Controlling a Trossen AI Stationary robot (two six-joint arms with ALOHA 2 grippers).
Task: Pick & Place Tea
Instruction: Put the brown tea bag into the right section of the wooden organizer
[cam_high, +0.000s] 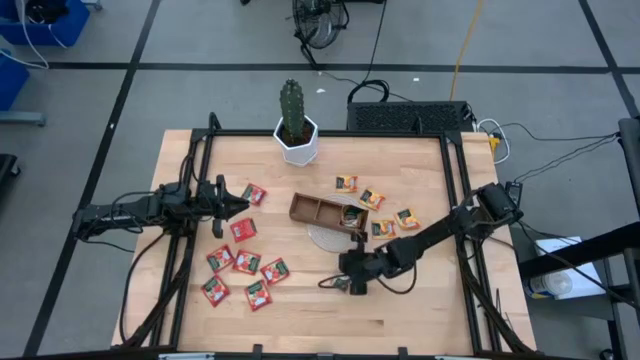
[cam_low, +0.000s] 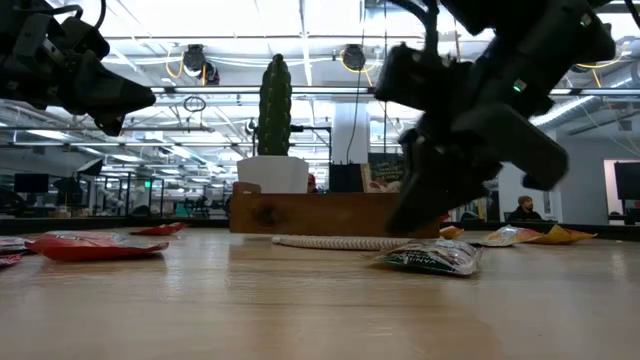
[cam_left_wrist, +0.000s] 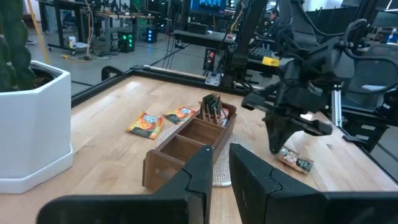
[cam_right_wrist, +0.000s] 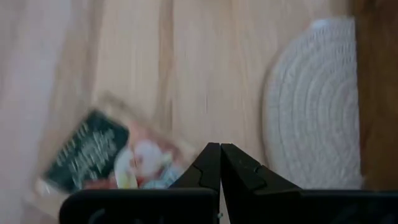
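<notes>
The right gripper (cam_high: 345, 284) hovered clenched over a dark sachet (cam_low: 425, 259) near the tray (cam_high: 325, 212); it needed opening first, I thought; left gripper (cam_high: 240, 204) idled, slightly open and empty.

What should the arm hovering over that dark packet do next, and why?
Probably open the right gripper and lower it onto the packet: its fingers are shut just above the packet, which lies loose on the table, outside the tray.

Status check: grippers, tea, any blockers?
Right gripper shut, empty, over a loose sachet beside the tray. Left gripper slightly open, hovering over the red sachets. No blockers.
</notes>
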